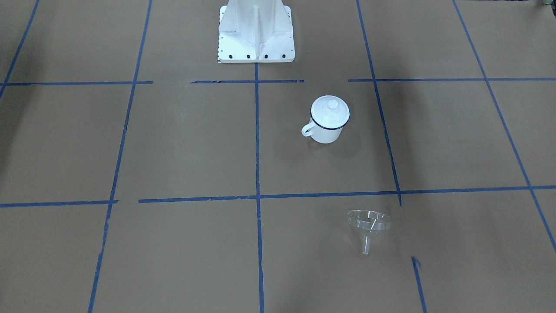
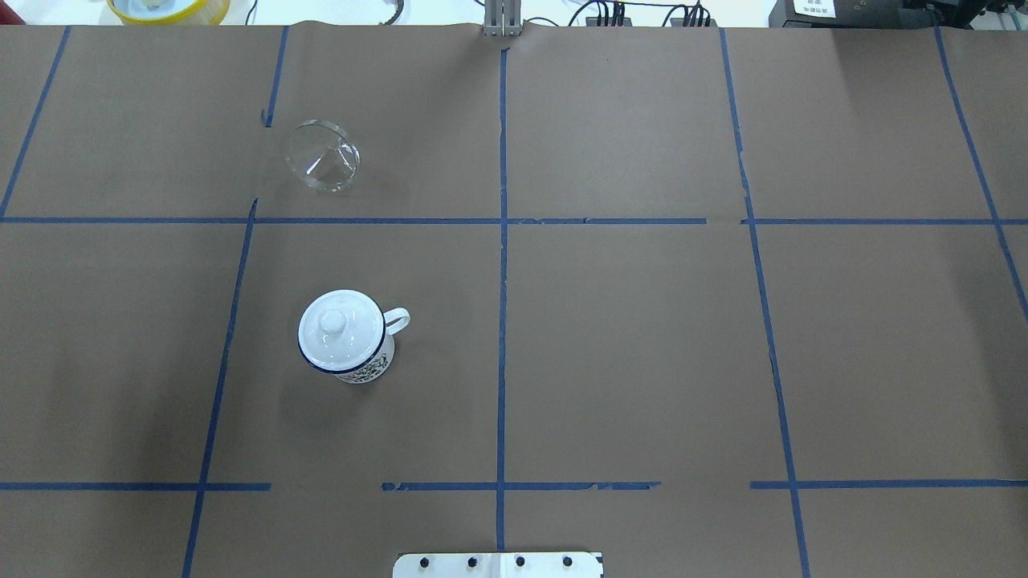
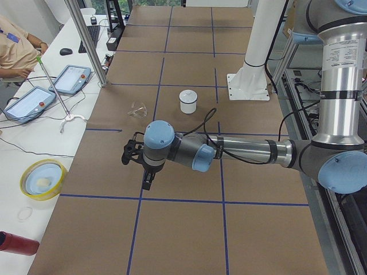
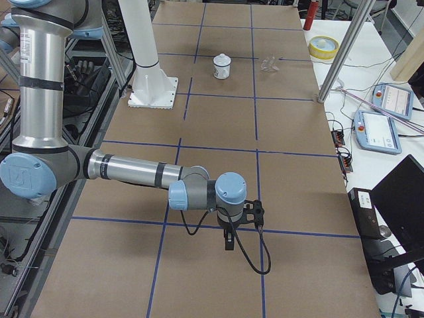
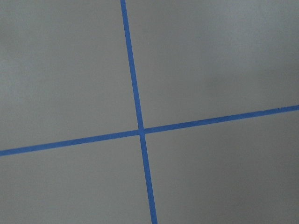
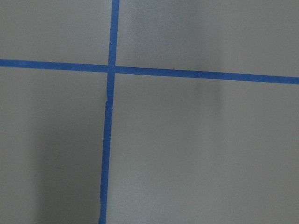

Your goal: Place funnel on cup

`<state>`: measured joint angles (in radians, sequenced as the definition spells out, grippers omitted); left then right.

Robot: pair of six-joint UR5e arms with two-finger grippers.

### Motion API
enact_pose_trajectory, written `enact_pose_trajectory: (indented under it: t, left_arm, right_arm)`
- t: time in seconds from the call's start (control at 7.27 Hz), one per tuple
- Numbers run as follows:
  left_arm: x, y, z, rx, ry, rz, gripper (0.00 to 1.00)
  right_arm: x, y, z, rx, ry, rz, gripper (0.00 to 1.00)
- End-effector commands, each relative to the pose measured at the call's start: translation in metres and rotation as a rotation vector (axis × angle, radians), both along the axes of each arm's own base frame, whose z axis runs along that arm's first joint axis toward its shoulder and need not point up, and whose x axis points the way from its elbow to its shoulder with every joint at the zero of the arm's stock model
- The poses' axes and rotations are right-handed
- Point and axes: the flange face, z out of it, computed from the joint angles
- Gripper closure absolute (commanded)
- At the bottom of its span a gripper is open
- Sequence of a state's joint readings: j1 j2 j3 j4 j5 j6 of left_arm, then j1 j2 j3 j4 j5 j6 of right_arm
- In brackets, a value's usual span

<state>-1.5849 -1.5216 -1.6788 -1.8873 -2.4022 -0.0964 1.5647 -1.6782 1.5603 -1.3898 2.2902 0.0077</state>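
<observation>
The cup (image 1: 326, 132) is a white enamel mug with a dark blue rim. It stands upright on the brown table with a white knobbed lid (image 1: 330, 109) on it. It also shows in the overhead view (image 2: 363, 365). The clear funnel (image 1: 368, 221) lies on its side on the table, well apart from the cup, and shows in the overhead view too (image 2: 321, 155). My left gripper (image 3: 126, 154) and right gripper (image 4: 260, 213) hover over bare table far from both things. They show only in the side views, so I cannot tell whether they are open or shut.
The white robot pedestal (image 1: 256, 34) stands behind the cup. A side bench holds a yellow-rimmed bowl (image 3: 43, 177), a red can (image 3: 17, 243) and teach pendants (image 3: 71, 80). A metal pole (image 3: 86, 40) stands at the table's edge. A person (image 3: 14, 48) sits there.
</observation>
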Motion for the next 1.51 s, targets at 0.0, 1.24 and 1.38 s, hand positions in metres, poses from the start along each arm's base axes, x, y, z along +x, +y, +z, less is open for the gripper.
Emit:
enact_pose_trajectory:
  t: [0.0, 1.24, 1.38]
  left_arm:
    - [-0.001, -0.008, -0.010, 0.055, -0.017, -0.038, 0.00]
    - [0.323, -0.034, -0.290, -0.333, 0.105, -0.075, 0.00]
    - [0.357, -0.019, -0.316, -0.336, 0.118, -0.086, 0.00]
  right_arm:
    - [0.000, 0.000, 0.000, 0.000, 0.000, 0.000, 0.00]
    - [0.000, 0.000, -0.001, 0.001, 0.000, 0.000, 0.00]
    - [0.000, 0.000, 0.000, 0.000, 0.000, 0.000, 0.00]
